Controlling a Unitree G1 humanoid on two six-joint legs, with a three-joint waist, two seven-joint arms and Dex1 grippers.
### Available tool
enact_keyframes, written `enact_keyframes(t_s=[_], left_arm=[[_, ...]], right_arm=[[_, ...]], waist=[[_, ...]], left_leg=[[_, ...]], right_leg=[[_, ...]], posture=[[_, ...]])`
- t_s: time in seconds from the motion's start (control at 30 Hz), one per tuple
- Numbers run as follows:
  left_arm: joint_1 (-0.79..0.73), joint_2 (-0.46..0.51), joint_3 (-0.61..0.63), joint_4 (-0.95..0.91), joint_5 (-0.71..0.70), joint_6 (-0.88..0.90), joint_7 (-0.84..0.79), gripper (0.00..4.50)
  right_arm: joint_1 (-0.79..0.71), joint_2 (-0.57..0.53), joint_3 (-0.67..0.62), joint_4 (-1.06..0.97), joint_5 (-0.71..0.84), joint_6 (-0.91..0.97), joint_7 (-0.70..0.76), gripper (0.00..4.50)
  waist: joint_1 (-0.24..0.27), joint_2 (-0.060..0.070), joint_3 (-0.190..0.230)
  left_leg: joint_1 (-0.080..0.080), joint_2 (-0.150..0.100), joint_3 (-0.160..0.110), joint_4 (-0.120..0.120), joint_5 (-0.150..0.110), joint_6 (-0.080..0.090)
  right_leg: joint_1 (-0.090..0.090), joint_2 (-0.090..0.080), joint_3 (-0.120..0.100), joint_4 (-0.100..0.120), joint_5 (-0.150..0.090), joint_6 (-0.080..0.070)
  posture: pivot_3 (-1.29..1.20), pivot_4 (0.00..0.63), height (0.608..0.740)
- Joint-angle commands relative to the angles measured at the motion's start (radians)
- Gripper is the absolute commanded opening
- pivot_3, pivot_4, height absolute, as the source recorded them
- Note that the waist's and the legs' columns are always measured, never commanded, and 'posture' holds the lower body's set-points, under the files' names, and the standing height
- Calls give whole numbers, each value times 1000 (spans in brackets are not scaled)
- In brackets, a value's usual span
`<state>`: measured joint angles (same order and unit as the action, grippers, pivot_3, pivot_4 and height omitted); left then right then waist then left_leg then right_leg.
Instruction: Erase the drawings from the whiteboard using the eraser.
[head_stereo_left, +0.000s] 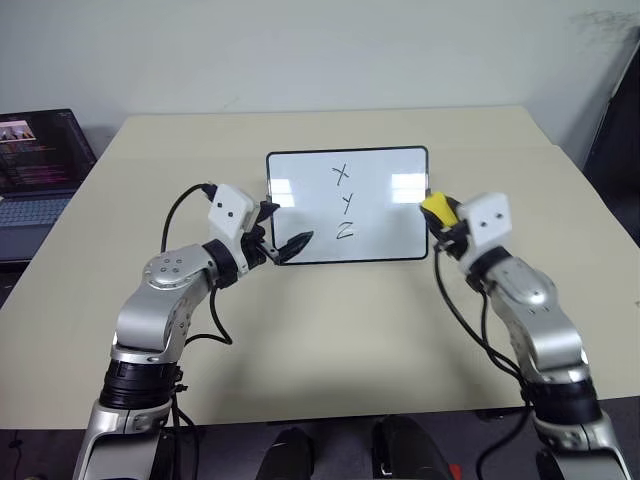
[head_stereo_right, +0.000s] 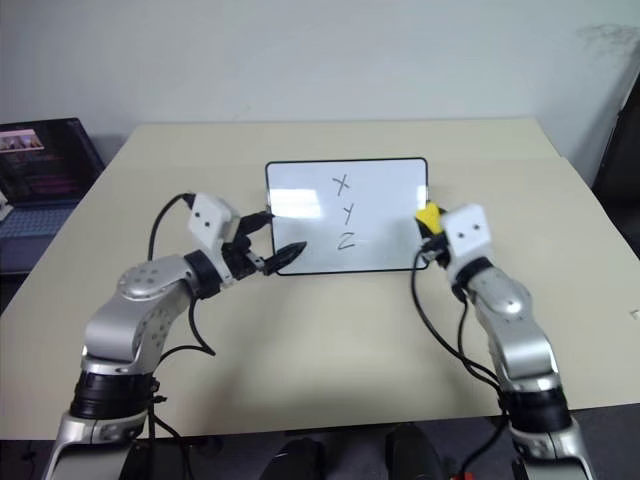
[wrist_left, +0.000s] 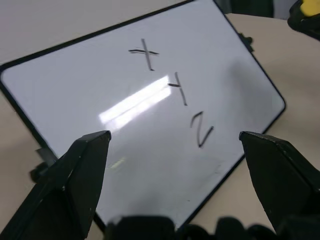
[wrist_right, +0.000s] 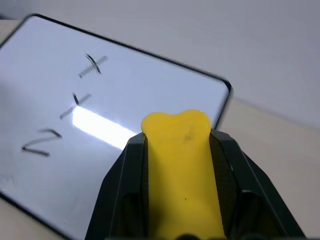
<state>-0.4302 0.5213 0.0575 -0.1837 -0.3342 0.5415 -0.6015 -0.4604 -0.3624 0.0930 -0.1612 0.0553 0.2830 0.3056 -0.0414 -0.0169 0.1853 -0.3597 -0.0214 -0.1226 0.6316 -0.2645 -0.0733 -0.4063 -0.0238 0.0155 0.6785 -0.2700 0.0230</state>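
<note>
In the left eye view, the whiteboard (head_stereo_left: 300, 205) lies flat on the beige table (head_stereo_left: 330, 340), a little above the middle of the frame, and the drawings (head_stereo_left: 343, 202), the letters X, Y and Z, stand in a column at the board's centre. The left gripper (head_stereo_left: 283, 232) is at the lower left corner of the board, its two black fingers spread apart with nothing between them. The right gripper (head_stereo_left: 440, 218) is at the right edge of the board, clenched on the eraser (head_stereo_left: 438, 208), which shows as a yellow block just beside the board's frame. A laptop (head_stereo_left: 40, 165) with a lit screen stands at the left edge of the frame, well apart from the board. In the right eye view the scene is the same: the board is in the middle, the released left claw at its lower left corner, and the yellow eraser gripped at its right edge. In the left wrist view, the two black fingers (wrist_left: 75, 185) rise wide apart in the lower corners, and the board with the three letters fills the space between and beyond them; a small yellow part of the eraser appears in the upper right corner. In the right wrist view, the eraser stands in the lower centre, squeezed between the two black fingers (wrist_right: 125, 185), and the board with the letters lies in the left half of the frame, beyond it.
</note>
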Motion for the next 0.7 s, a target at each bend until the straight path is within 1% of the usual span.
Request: enact_keyframes(t_s=[0.03, 0.13, 0.33, 0.5, 0.7], left_arm=[[-33, -5, 30, -33, 10, 12, 54, 4500], [-47, -4, 28, -23, 15, 16, 71, 4500], [-79, -4, 26, 3, 25, 16, 95, 4500], [-89, -5, 14, 12, 30, 11, 85, 4500], [-99, -11, 5, 23, 35, 6, 82, 4500]], right_arm=[[-151, 54, 74, 155, -65, -119, 21, 1288], [-274, 106, 101, 316, -96, -178, 24, 1288], [-469, 168, 115, 605, -149, -283, 11, 1288], [-566, 205, 110, 814, -185, -346, -34, 1287], [-652, 237, 106, 978, -206, -378, -68, 1287]], waist=[[-2, -1, 0], [-2, -1, 1], [4, -1, 1], [2, -1, 1], [-1, -1, 1]], left_leg=[[0, 0, 0, 0, 0, 0], [-1, 0, 0, 0, 0, 0], [-3, -1, -1, 0, 0, -1], [-4, -1, -1, -1, 0, -1], [-4, -1, 0, -1, 0, -1]], right_leg=[[0, 0, 0, 0, 2, -3], [-1, 0, 0, 0, 2, -4], [-2, -2, 0, 0, 3, -4], [-3, -2, 0, 0, 3, -5], [-4, -2, 1, 0, 3, -5]], posture=[[0, 150, 740], [0, 150, 740], [0, 150, 740], [0, 150, 740], [0, 150, 740]])
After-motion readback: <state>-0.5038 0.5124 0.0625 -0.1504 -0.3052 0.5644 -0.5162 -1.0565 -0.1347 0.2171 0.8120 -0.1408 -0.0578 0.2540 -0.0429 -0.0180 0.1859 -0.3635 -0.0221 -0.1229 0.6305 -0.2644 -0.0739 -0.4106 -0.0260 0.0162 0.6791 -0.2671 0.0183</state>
